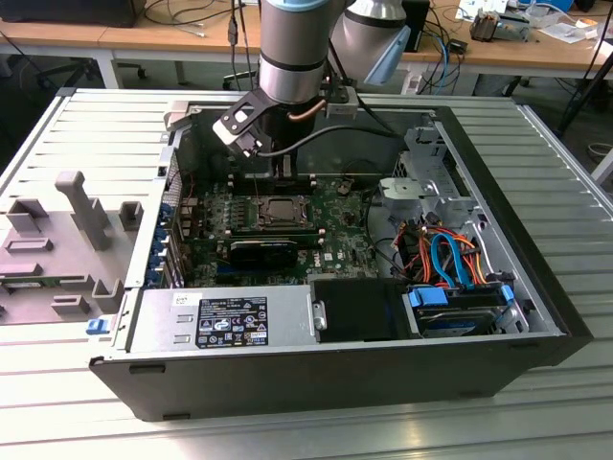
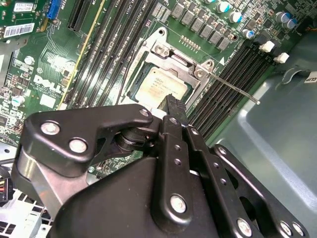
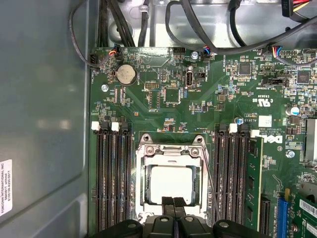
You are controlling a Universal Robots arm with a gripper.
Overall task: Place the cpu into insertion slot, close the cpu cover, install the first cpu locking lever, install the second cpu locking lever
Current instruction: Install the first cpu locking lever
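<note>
While the arm [image 1: 292, 48] hangs above the insertion slot [image 1: 279, 210] at the exterior view's centre, second wrist view: my claw [image 2: 173, 105], pressed together and empty, by the seated cpu [image 2: 159, 89]; one lever [image 2: 237, 92] sticks out free. First wrist view: cpu cover [image 3: 171, 153] looks down. Lever step, I judge; it needs a precise push.
</note>
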